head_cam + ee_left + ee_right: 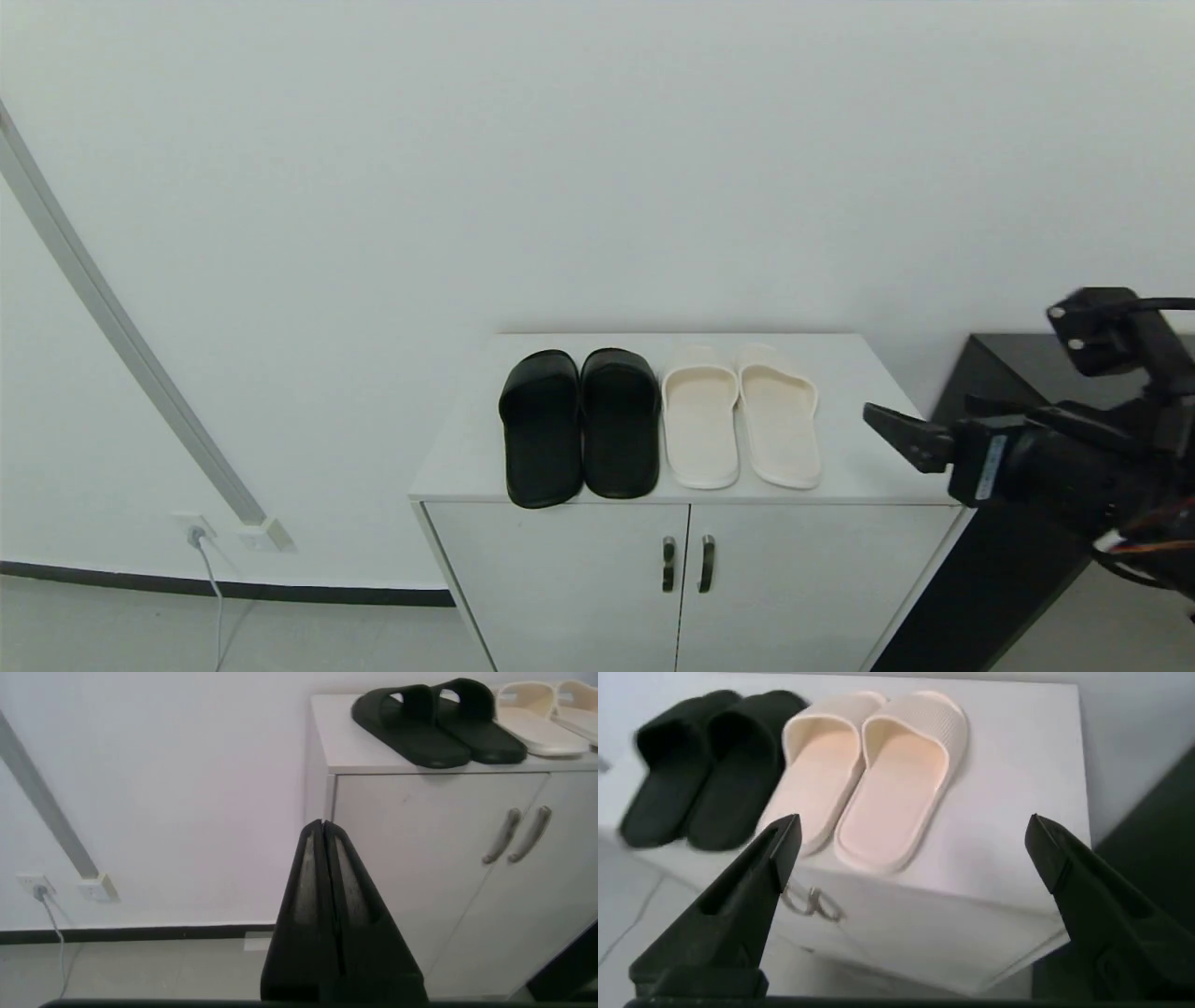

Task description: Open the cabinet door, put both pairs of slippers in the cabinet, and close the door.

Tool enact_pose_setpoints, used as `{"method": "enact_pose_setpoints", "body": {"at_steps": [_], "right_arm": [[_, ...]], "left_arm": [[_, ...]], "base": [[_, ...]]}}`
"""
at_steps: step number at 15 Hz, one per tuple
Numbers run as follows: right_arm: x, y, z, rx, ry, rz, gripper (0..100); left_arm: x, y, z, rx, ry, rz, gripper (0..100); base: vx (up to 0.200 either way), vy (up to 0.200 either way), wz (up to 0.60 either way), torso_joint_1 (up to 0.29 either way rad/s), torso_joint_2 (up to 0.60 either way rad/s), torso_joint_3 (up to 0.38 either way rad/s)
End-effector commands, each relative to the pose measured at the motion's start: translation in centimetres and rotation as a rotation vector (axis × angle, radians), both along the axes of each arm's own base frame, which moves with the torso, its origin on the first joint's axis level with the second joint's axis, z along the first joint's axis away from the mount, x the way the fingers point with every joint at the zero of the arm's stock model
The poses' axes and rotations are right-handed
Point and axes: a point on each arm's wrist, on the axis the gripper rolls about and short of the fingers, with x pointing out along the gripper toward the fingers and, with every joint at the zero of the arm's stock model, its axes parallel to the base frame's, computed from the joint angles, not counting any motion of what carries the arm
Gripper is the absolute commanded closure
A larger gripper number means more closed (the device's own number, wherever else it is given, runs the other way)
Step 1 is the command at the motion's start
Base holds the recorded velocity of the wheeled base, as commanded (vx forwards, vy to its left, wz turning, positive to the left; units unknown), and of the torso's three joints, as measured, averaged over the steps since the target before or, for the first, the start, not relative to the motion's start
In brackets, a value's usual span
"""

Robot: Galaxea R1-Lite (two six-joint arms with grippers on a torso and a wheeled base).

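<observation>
Progress: nothing done yet. Both doors of the cabinet [462,462] are shut, the two handles [688,564] side by side at the centre seam. Opening, loading both pairs and closing all remain.

Contents: the inside is hidden behind the doors, so I cannot tell what it holds. Both pairs are on the cabinet top. The black slippers [560,429] sit left of centre, their heels just over the front edge. The cream slippers [700,429] lie right beside them, heels at the front edge, well in from the right edge.

Right gripper [912,829] – fingers spread wide, holding nothing – hangs off the cabinet's right edge, near the front right corner, facing the cream pair.

Left gripper [322,859] – fingers pressed together, nothing between them – sits low, off the front left corner and just above the level of the top.

Judgement: the first step is a handle pull, and neither gripper is at the handles.
</observation>
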Motion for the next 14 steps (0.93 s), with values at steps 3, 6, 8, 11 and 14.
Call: {"method": "enact_pose_setpoints", "body": {"at_steps": [3, 6, 8, 11, 14], "right_arm": [[4.6, 6.9, -1.5, -0.047, 0.036, -0.054, 0], [6.8, 9.3, -2.6, -0.012, 0.054, -0.108, 0], [8.3, 10.6, -3.6, -0.024, 0.066, -0.119, 0], [10.0, 12.2, -4.6, -0.033, 0.069, -0.133, 0], [12.4, 13.0, -6.2, -0.05, 0.075, -0.187, 0]], "left_arm": [[0.0, 0.0, 0.0, 0.0, 0.0, 0.0, 100], [0.0, 0.0, 0.0, 0.0, 0.0, 0.0, 100], [0.0, 0.0, 0.0, 0.0, 0.0, 0.0, 100], [0.0, 0.0, 0.0, 0.0, 0.0, -0.001, 100], [0.0, 0.0, 0.0, 0.001, 0.0, -0.001, 100]], "base": [[0.0, 0.0, 0.0, 0.0, 0.0, 0.0], [0.0, 0.0, 0.0, 0.0, 0.0, 0.0], [0.0, 0.0, 0.0, 0.0, 0.0, 0.0], [0.0, 0.0, 0.0, 0.0, 0.0, 0.0], [0.0, 0.0, 0.0, 0.0, 0.0, 0.0]]}}
